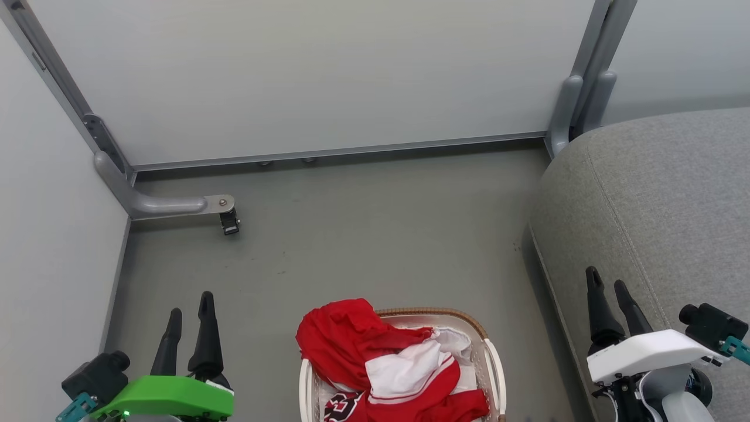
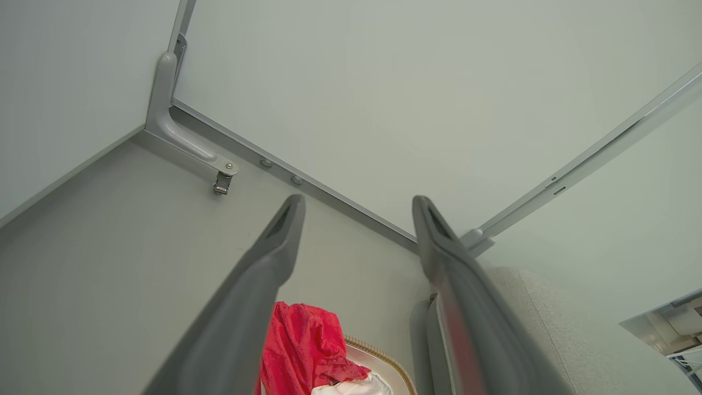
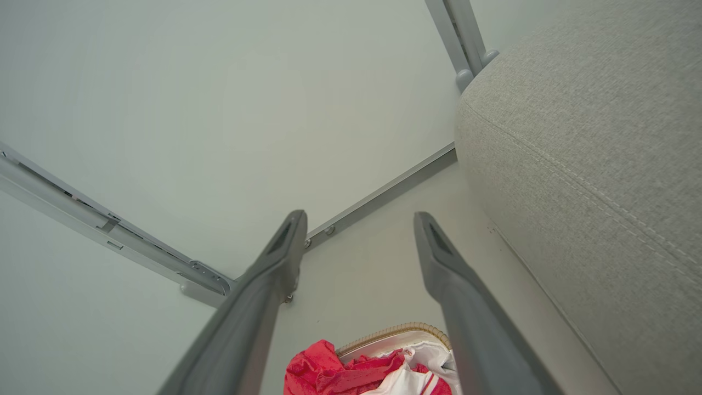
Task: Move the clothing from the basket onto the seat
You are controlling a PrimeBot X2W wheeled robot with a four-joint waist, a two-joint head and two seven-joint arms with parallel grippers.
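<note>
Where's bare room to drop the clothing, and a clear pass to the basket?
The seat top is bare beyond the right gripper, up to the corner post. Open floor lies between the basket, the back wall and the bracket. Crowded: the basket itself, heaped with clothing draped over its far-left rim.

- Head view: bright, even, diffuse light; focus sharp throughout.
- Soft shadow on the floor (image 1: 351, 246) beside the seat (image 1: 644, 205), at 3 o'clock.
- Left wrist view: paler, washed; left gripper (image 2: 357, 198) blurs toward 6 o'clock; wide-angle stretch at edges.
</note>
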